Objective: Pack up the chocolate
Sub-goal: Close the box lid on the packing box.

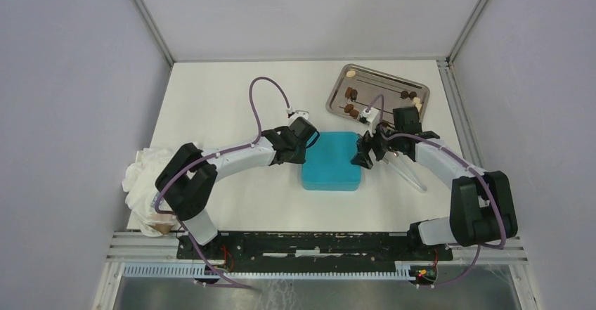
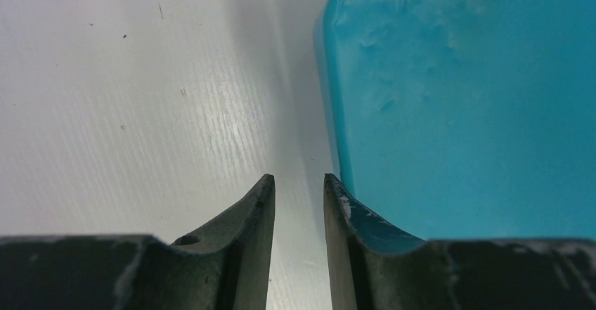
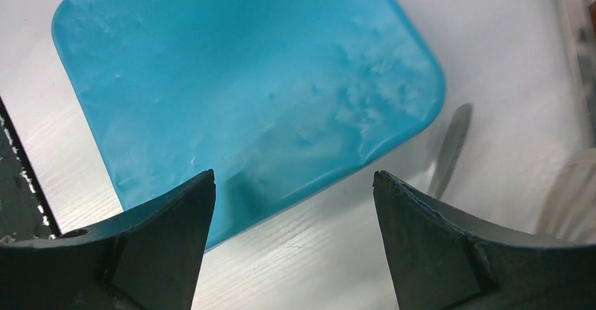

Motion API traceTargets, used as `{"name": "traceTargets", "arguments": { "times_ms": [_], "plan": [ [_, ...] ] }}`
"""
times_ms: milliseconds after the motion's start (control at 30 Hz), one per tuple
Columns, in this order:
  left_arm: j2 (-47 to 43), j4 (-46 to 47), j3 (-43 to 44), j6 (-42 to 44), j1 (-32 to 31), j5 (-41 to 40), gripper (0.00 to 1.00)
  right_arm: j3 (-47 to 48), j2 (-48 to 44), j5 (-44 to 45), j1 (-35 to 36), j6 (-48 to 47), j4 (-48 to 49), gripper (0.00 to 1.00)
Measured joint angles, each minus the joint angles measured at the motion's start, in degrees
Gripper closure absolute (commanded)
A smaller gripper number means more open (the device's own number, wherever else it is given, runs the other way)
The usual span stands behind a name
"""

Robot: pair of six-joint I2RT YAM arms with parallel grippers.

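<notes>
The chocolate, small brown point(image 1: 351, 94) and cream point(image 1: 350, 73) pieces, lies on a metal tray point(image 1: 383, 79) at the back right. A square teal box point(image 1: 332, 159) with its lid on rests mid-table. My left gripper point(image 1: 309, 147) sits low at the box's left side. In the left wrist view its jaws point(image 2: 299, 178) stand narrowly apart over bare table, beside the box wall point(image 2: 457, 113). My right gripper point(image 1: 362, 157) hovers at the box's right edge. In the right wrist view it point(image 3: 294, 175) is wide open and empty above the box corner point(image 3: 246, 78).
Long tweezers point(image 1: 411, 173) lie on the table just right of the box, under the right arm; their grey tip point(image 3: 450, 148) shows in the right wrist view. A crumpled white cloth point(image 1: 144, 173) sits at the table's left edge. Grey walls enclose the table.
</notes>
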Motion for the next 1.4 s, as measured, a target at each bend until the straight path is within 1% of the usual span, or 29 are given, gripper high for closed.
{"name": "traceTargets", "arguments": {
  "times_ms": [133,200,267,300,467,667,733,1000,1100,1133,1200,1233,1300,1400],
  "plan": [
    [0.00,0.00,0.00,-0.26,-0.74,-0.02,0.61,-1.36,2.67,0.31,0.13,2.89,-0.04,0.13],
    [0.00,0.00,0.00,-0.57,-1.14,-0.04,0.61,-1.36,3.23,1.01,0.13,3.93,0.11,0.16],
    [0.00,0.00,0.00,-0.94,-1.49,-0.11,0.60,-1.36,3.28,1.36,0.13,4.74,0.44,0.23],
    [0.00,0.00,0.00,-1.07,-1.62,-0.11,0.60,-1.36,3.28,1.55,0.11,5.01,0.55,0.29],
    [-0.02,-0.20,0.00,-1.42,-1.84,-0.33,0.58,-1.33,3.26,2.84,-0.57,6.36,1.36,0.42],
    [-1.92,-0.26,-0.96,-1.97,-2.03,-0.96,0.51,-0.85,3.21,3.50,-1.18,6.25,1.40,0.49],
    [-3.41,-0.26,-1.64,-2.25,-2.12,-1.38,0.51,-0.61,3.21,3.89,-1.18,6.08,1.36,0.51],
    [-14.40,0.00,-7.34,-2.60,-2.78,-1.44,0.51,0.37,3.32,4.72,-1.18,4.33,0.31,0.52],
    [-19.96,2.91,-9.92,-2.60,-3.91,2.23,0.54,0.42,3.30,4.72,-1.16,3.69,0.28,0.53],
    [-21.66,4.72,-10.82,-2.62,-4.20,4.42,0.56,0.46,3.30,4.72,-1.16,3.43,0.26,0.53],
    [-23.26,8.63,-11.85,-2.73,-4.50,8.94,0.65,0.55,3.26,4.74,-1.18,2.99,0.24,0.53],
    [-23.17,10.27,-11.89,-2.97,-4.63,10.71,0.67,0.55,3.19,4.74,-1.18,2.80,0.22,0.54],
    [-21.27,14.12,-11.74,-3.19,-4.98,14.12,0.68,0.57,3.06,4.87,-1.18,2.36,0.13,0.54],
    [-15.19,17.16,-10.45,-3.41,-5.68,16.98,0.70,0.57,2.78,5.25,-1.16,1.77,0.07,0.56]
  ]
}}
